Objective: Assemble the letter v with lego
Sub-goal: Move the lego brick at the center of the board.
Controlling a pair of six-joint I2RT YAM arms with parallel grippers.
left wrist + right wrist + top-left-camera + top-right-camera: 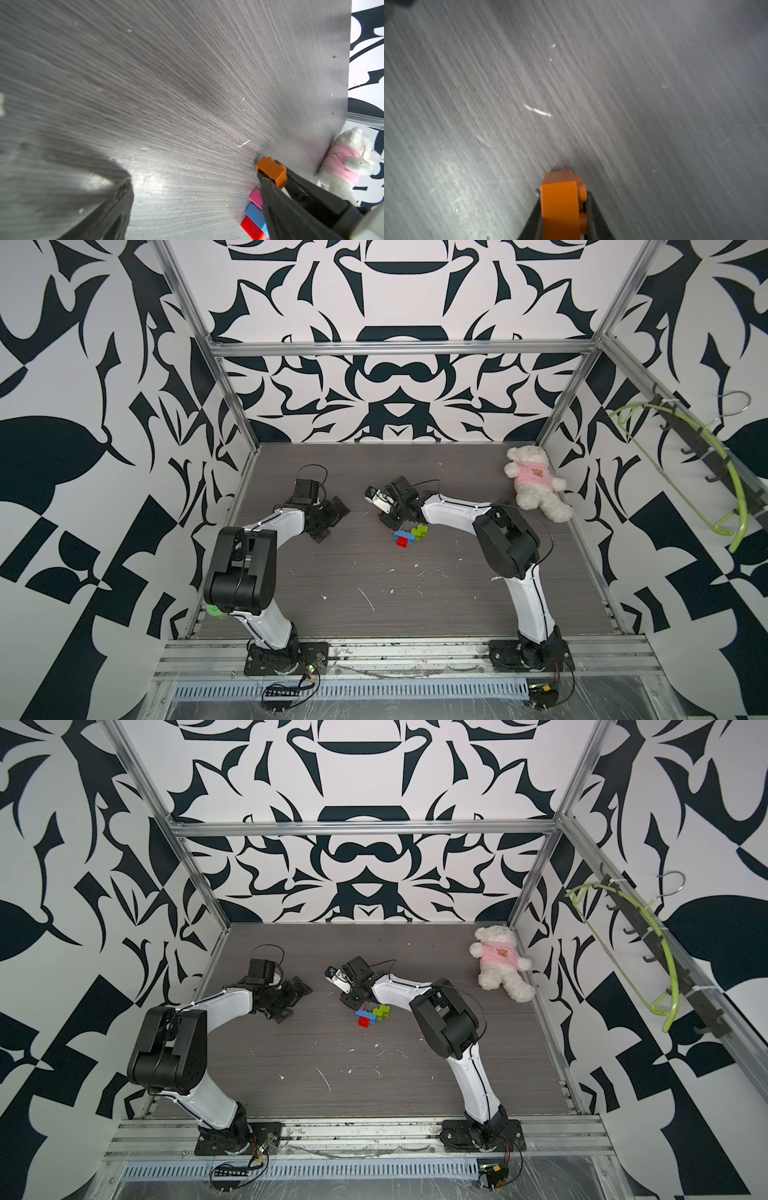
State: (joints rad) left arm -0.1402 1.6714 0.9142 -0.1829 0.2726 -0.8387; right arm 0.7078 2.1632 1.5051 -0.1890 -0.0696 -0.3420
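Both top views show the left pincer (330, 522) spread and empty at nine o'clock on the surface (374, 593). Mid-surface, the right pincer (385, 518) pinches the orange brick (560, 199) at eleven o'clock of the red, blue, pink and green brick cluster (404, 534). The V seemingly lacks only this piece. A teddy bear (536, 481) sits clear at two o'clock.

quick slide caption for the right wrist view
Right gripper shut on an orange brick, scratched grey table beyond.

Bright even light, soft shadows, glare patch and streaky blur across the tabletop (149, 180) in wrist views
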